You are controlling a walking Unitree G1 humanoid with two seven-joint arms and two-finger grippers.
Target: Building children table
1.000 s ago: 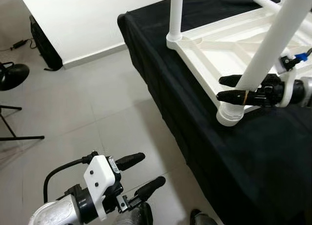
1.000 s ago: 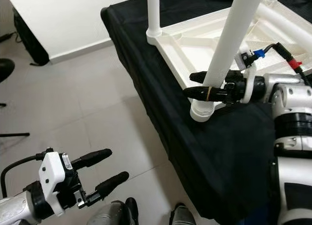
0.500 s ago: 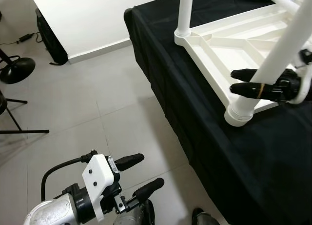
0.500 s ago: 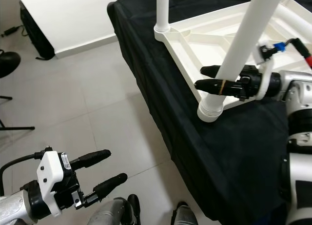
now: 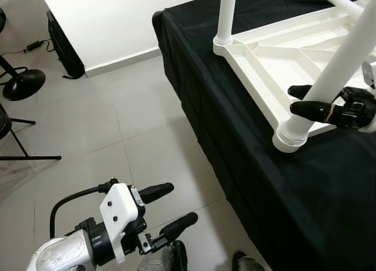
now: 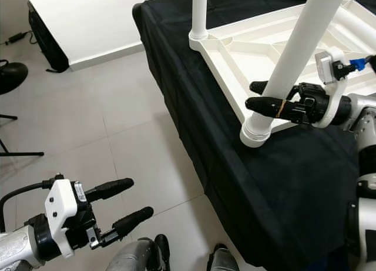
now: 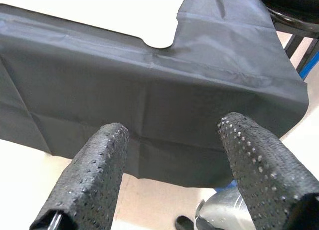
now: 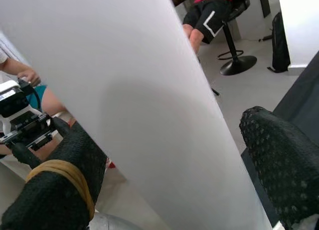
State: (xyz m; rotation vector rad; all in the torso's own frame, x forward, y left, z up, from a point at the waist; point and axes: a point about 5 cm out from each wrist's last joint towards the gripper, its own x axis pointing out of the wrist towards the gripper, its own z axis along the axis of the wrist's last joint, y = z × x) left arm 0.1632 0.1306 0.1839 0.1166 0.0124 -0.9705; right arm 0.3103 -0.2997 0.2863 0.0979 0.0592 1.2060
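Two seated people (image 8: 209, 15) behind leg (image 8: 139, 115).

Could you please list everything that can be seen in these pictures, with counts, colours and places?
Children's table top: one, white, upside down on the cloth-covered surface.
Table legs: two standing in corner sockets, white; the near one leans at the near corner, the far one at the far corner.
Cloth: one, black, draped over the surface to near the floor.
Floor: light grey tiles.
Stool base: one, black, far left.
Person: one seated, red top, in the right wrist view.
Left gripper: black fingers, open, just above table-top height, over the floor.
Right gripper: black fingers either side of the near leg.
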